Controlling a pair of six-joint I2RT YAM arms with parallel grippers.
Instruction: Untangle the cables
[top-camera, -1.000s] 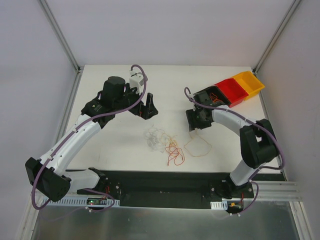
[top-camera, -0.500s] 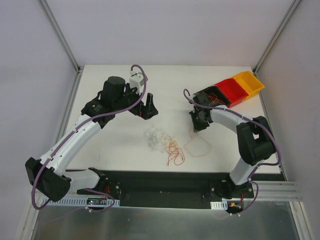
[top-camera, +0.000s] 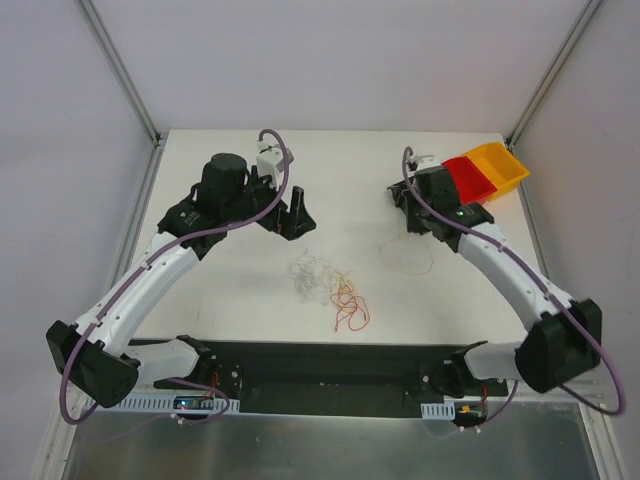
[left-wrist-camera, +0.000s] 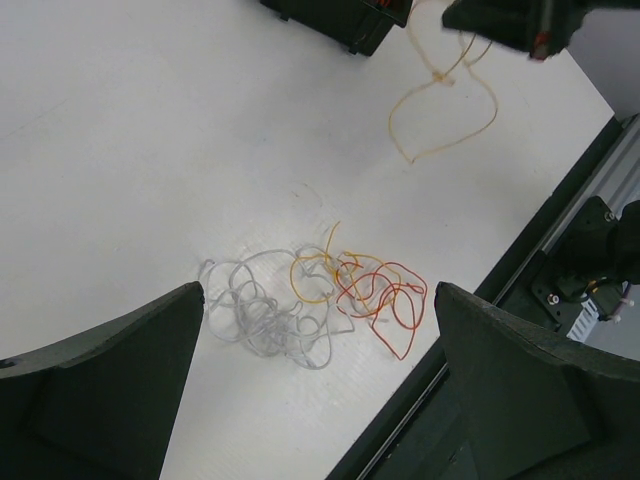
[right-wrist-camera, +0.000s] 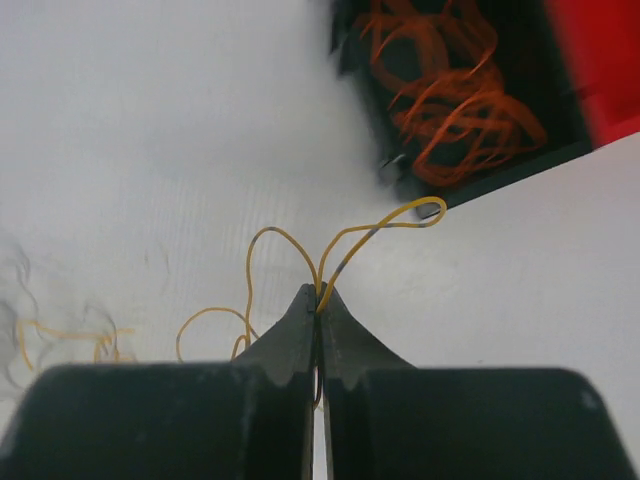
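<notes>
currently: right gripper (right-wrist-camera: 318, 300) fingers pinch yellow strand (right-wrist-camera: 275, 231) far right; thin curly wire could slip free. left gripper (left-wrist-camera: 318, 292) spread above cable tangle (left-wrist-camera: 300, 300).

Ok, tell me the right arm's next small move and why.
Probably swing it toward the yellow bin: the right gripper is shut on one yellow strand, which hangs free of the tangle, and orange strands already lie in the black bin.

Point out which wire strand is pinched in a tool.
The yellowish strand, clamped between the shut tips of the right tool; the other strands lie tangled on the table, untouched.
</notes>
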